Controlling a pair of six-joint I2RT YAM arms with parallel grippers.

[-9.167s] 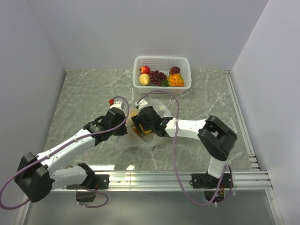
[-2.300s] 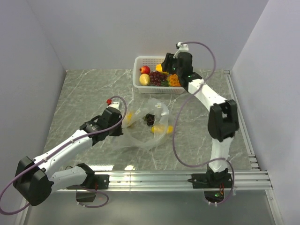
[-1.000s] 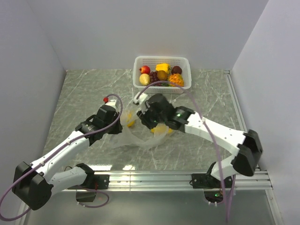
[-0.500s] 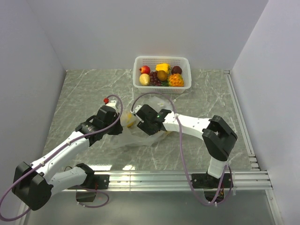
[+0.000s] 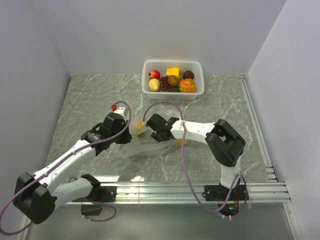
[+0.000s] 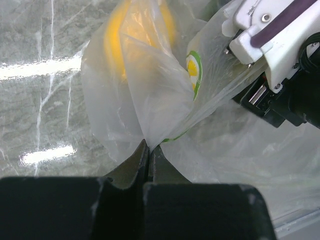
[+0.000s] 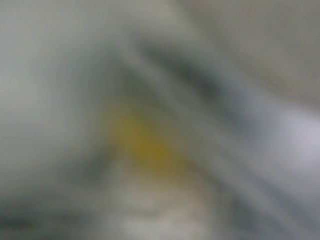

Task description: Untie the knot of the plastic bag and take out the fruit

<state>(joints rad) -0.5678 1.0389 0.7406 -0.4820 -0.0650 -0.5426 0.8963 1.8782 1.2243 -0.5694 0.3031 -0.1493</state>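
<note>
One left gripper [image 6: 148, 150] pinches a fold of the single plastic bag [image 5: 145, 150] mid-table, its jaws pressed together. Two yellow fruit [image 5: 139, 131] show through the film. One right gripper [image 5: 158, 134] sits at the bag; I cannot tell its spread, and its wrist view is pure blur. One white basket [image 5: 150, 92] behind holds seven more.
</note>
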